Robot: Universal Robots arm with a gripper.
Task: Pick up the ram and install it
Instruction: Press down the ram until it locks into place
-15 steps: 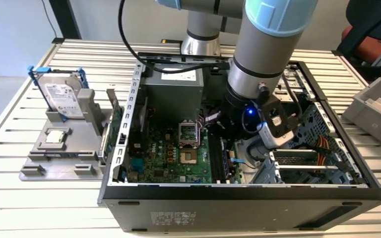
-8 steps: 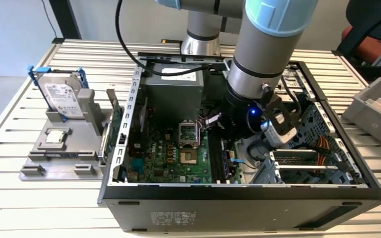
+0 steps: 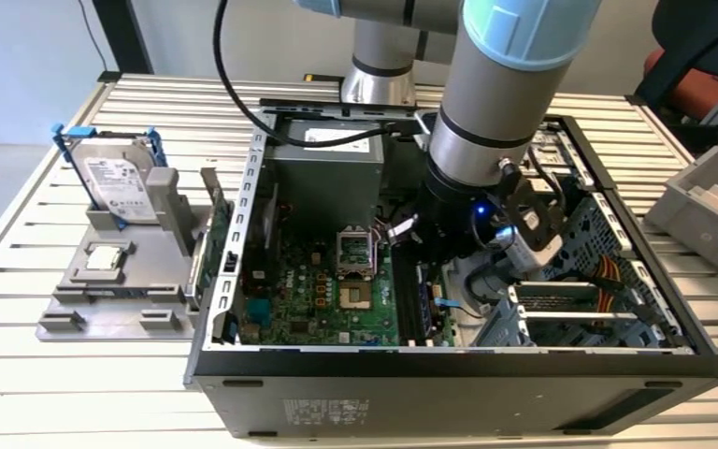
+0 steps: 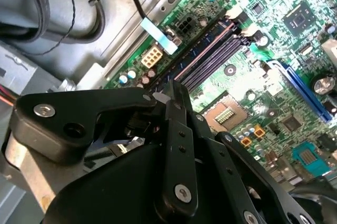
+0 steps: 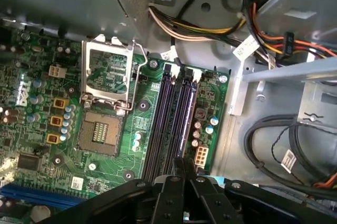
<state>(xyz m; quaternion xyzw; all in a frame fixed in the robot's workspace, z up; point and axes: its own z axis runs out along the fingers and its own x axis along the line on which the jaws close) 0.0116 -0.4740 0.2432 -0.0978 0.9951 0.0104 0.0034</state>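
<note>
The black end effector [image 5: 179,169] hangs inside the open dark metal computer case [image 3: 459,360], right over the long black memory slots [image 5: 174,113] of the green motherboard [image 5: 63,103]. Its fingers are pressed nearly together on a thin, dark edge, seemingly the narrow dark ram stick [image 4: 176,90]. Any tilt could jam the stick against a slot wall. Room is tight: the open silver processor socket [image 5: 108,74] sits beside the slots, and black cables [image 5: 284,150] lie across from it.
</note>
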